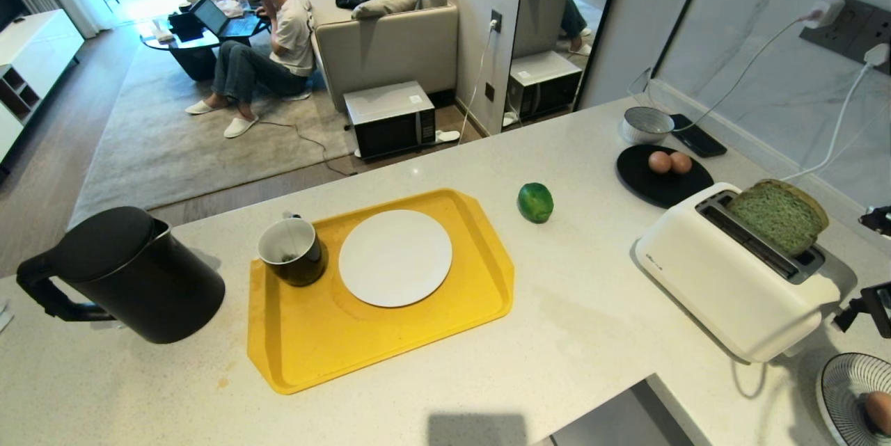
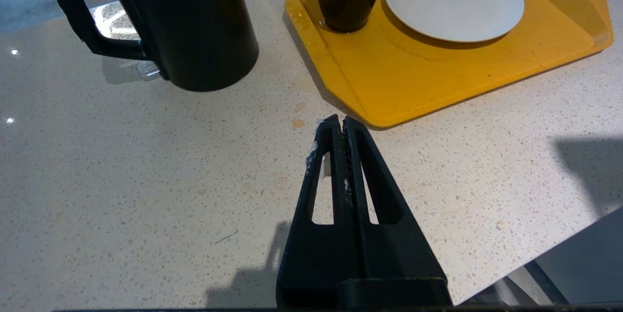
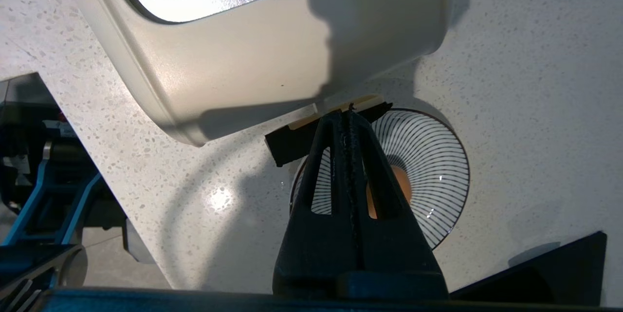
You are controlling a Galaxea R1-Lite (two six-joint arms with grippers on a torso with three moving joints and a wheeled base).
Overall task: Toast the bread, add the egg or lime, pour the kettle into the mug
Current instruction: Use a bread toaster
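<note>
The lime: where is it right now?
In the head view, the lime lies on the counter, between the yellow tray and the white toaster.

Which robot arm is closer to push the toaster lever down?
The right one. Its shut claw sits right at the toaster lever, with the bread still sticking up. The left claw hangs far off, near the kettle.

1. Head view looks down across the whole counter [image 1: 571,307]
2. Left wrist view sits low, facing kettle [image 2: 194,25] and tray [image 2: 438,83], both shared with head
3. Right wrist view looks steeply down, close over toaster [image 3: 272,54]
</note>
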